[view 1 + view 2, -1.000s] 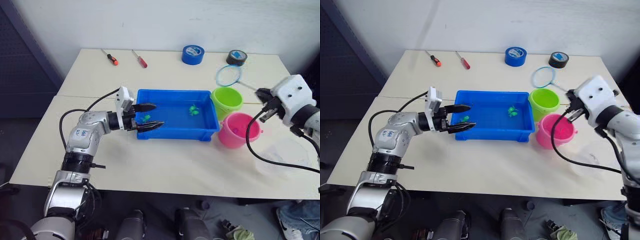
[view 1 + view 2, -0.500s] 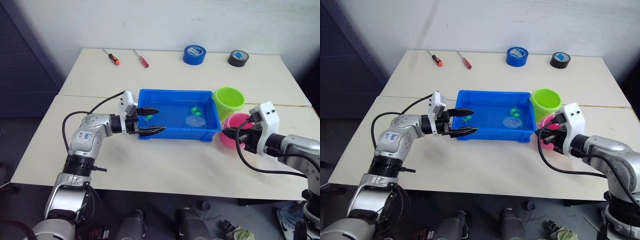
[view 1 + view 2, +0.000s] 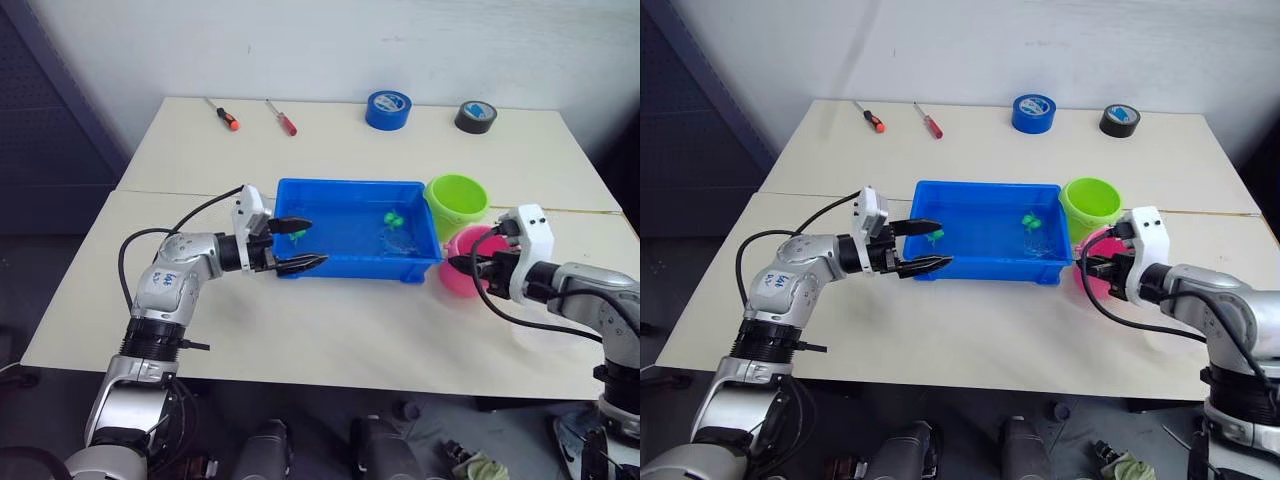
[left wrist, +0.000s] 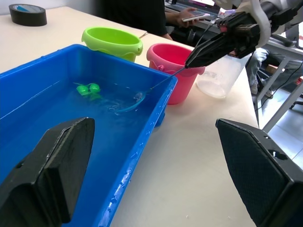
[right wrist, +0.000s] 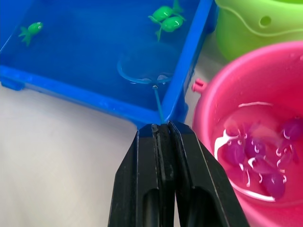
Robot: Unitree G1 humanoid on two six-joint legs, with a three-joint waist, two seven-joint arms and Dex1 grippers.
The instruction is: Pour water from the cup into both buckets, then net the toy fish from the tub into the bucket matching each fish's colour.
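The right hand (image 5: 163, 130) is pinched tight on the thin handle of the net (image 5: 142, 68), whose hoop sits dipped in the water of the tub (image 3: 300, 192), at the end nearest the buckets and just beside a pair of green fish (image 5: 166, 18). The left hand (image 3: 300, 243) has its fingers spread and holds nothing, reaching over the tub's opposite end, where another green fish (image 5: 29, 30) floats close by. Beyond the tub's end, the pink bucket (image 5: 246, 66) already holds water and several pink fish (image 5: 258, 153), while the green bucket (image 3: 455, 203) stands touching it; whether that one holds water or fish cannot be told. The cup (image 4: 222, 78) stands clear of the tub, past the pink bucket. By the look of it, pouring is finished and the pink fish are sorted; the three green fish remain to be netted across
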